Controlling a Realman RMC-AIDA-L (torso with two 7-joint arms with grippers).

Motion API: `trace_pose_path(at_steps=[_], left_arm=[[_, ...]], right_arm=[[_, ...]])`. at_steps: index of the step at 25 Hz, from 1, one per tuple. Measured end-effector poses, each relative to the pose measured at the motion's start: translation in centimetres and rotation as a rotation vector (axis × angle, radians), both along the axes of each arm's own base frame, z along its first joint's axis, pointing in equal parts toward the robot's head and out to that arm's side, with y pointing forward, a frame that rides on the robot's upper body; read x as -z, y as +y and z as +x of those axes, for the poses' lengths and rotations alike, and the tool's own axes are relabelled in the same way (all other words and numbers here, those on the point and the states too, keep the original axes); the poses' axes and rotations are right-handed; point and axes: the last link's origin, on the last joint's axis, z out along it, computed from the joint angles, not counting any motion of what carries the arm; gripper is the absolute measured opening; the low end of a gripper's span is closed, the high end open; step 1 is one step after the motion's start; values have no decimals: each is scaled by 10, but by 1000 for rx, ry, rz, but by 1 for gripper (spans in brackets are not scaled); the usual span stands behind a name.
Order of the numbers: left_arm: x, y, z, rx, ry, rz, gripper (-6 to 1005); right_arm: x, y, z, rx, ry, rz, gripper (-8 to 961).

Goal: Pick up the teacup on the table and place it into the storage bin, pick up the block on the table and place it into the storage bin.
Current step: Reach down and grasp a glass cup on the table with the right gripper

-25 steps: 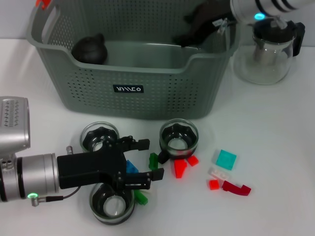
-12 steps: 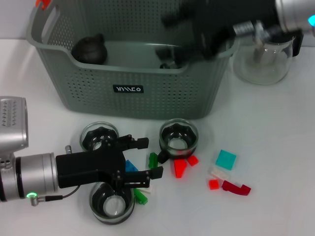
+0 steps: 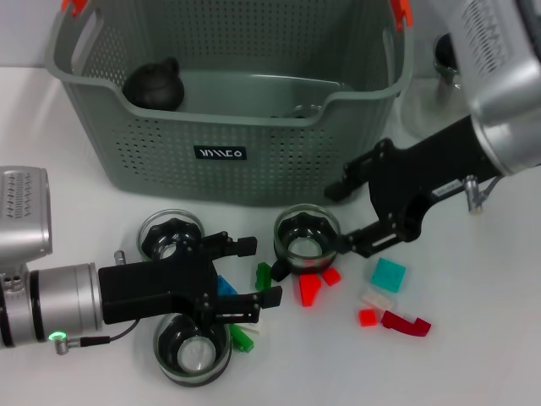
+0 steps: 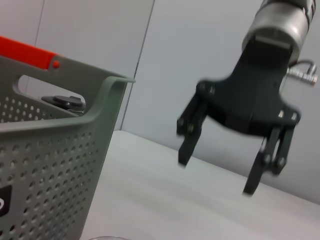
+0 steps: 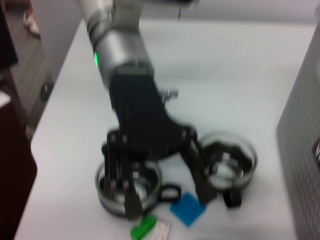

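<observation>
Left end effector (image 5: 165, 200) at centre, black fingers (image 5: 131, 202) spread wide, hanging over the white worktop (image 5: 225, 75). Glass teacup (image 5: 129, 184) beneath, at 7 o'clock; second teacup (image 5: 227, 162) at 3 o'clock. Blue block (image 5: 188, 209) between fingertips; green block (image 5: 143, 227) at 6 o'clock. Perforated storage bin (image 5: 305, 165) at 3 o'clock edge.

Silver arms with black end effectors, left (image 3: 254, 272) lit green, right (image 3: 347, 216) cabled
</observation>
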Motion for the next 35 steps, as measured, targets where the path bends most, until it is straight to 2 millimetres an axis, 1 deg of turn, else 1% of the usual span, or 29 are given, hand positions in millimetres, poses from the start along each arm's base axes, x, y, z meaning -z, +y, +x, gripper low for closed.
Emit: trace_pose_path(at_steps=[6,14,21,27,35], left_arm=[[1,-2,-1,-4,-2,-1,876],[1,-3,-2,-12,-5,2,876],[2,-4,-2,-19,-12,1,876],[2,-4,-2,-19,-12,3,875],[2,-4,-3,-21,-11,4,875]], right_arm=[[19,3,7,-7,-70,10,708],[53,6,14,-51,-156,14,707],[74,11,21,-74,-224,36,708],[87,16,22,-71,-239,45,707],[96,17,18,-77,-224,59,705]])
